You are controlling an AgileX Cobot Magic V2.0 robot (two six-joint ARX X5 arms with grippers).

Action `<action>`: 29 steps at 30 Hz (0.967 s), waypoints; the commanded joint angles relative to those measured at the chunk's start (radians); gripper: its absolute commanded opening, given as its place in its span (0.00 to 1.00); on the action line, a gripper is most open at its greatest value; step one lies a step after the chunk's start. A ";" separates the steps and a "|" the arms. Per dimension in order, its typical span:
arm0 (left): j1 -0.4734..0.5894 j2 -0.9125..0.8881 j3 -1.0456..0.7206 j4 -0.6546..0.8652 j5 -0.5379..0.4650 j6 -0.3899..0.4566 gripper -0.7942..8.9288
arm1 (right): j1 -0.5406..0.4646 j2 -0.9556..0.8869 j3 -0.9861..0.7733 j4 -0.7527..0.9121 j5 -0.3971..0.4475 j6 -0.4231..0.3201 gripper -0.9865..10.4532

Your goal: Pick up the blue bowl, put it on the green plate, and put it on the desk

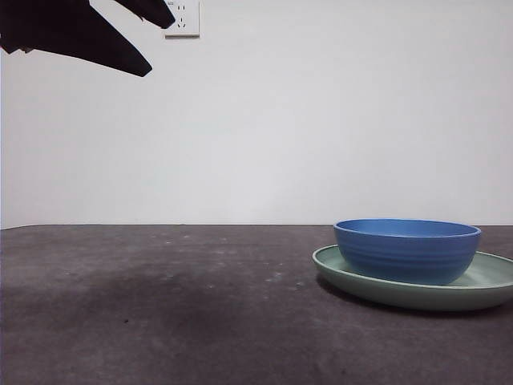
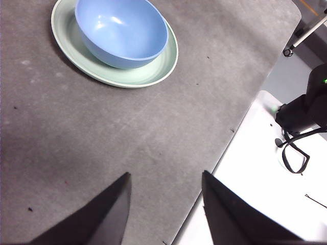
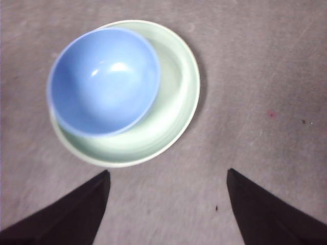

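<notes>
- In the front view the green plate [image 1: 377,289] is cut off at the right edge, and the blue bowl [image 1: 406,250] hides its middle.
- A dark arm [image 1: 76,30] is cut by the top-left corner.
- In the left wrist view the blue bowl [image 2: 122,31] and green plate [image 2: 145,75] are cropped.
- The right wrist view is slightly blurred.

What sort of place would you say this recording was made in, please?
Probably a robot lab bench, not a kitchen: a bare desk against a plain white wall with a socket, holding only a blue bowl on a green plate, with cabled equipment beside it.
</notes>
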 commanded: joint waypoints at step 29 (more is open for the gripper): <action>-0.007 0.003 0.008 0.005 0.006 0.005 0.31 | -0.105 0.715 0.016 0.433 -0.213 0.016 0.25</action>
